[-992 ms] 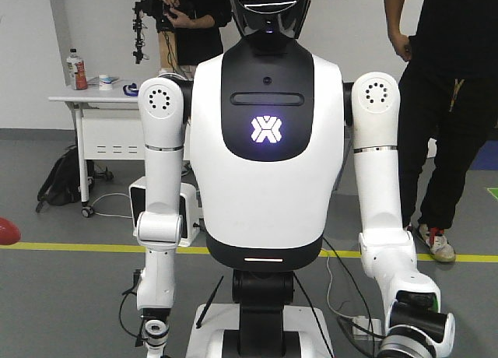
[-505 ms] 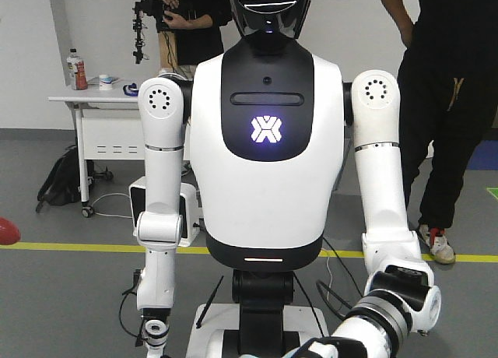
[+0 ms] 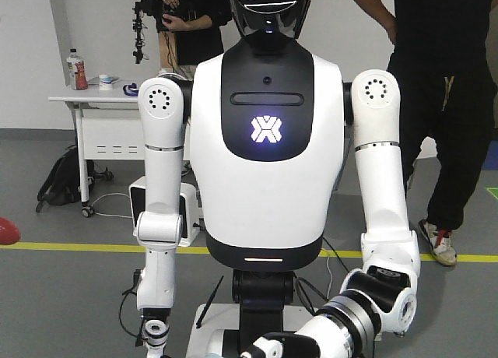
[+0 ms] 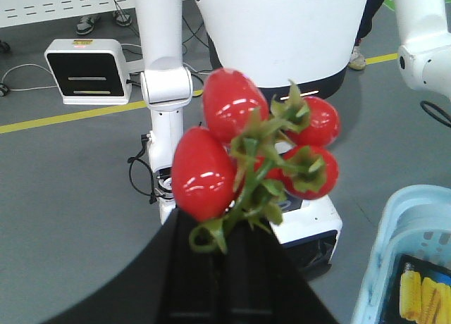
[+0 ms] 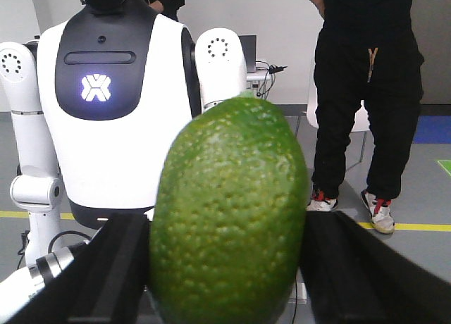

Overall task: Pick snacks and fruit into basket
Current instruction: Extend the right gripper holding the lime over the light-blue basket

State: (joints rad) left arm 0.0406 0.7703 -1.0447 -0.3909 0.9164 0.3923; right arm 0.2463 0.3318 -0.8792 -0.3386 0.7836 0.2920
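Left wrist view: left hand (image 4: 222, 232), dark and matte, closed on the green stem of a cluster of tomatoes (image 4: 211, 169). Glossy red skins, oval and round, with curled leafy calyxes; held above grey floor. At the lower right corner, seen only from this view: the basket (image 4: 384, 268), pale blue plastic with a rounded rim and lattice wall, just beside the tomatoes in the picture. Inside it, the cookie box (image 4: 423, 289), black, printed with yellow ridged pieces, partly cut off by the edge. Behind, on the floor, a white boxy unit (image 4: 88, 70) with dark slots.

Right wrist view: right hand (image 5: 229, 268) clamped on a green fruit (image 5: 229, 211), oblong, pebbled and slightly shiny, upright between two blunt dark fingers (image 5: 116, 268) pressing its sides. Nowhere else visible.

Front view, showing only part of the scene: smooth white-and-black humanoid body (image 3: 264, 140) with a glowing chest emblem, one arm hanging straight, the other bent forward and cut off by the lower edge; a white table (image 3: 93, 101) carrying a bottle (image 3: 75, 68); a yellow line (image 3: 78, 247) across the floor.
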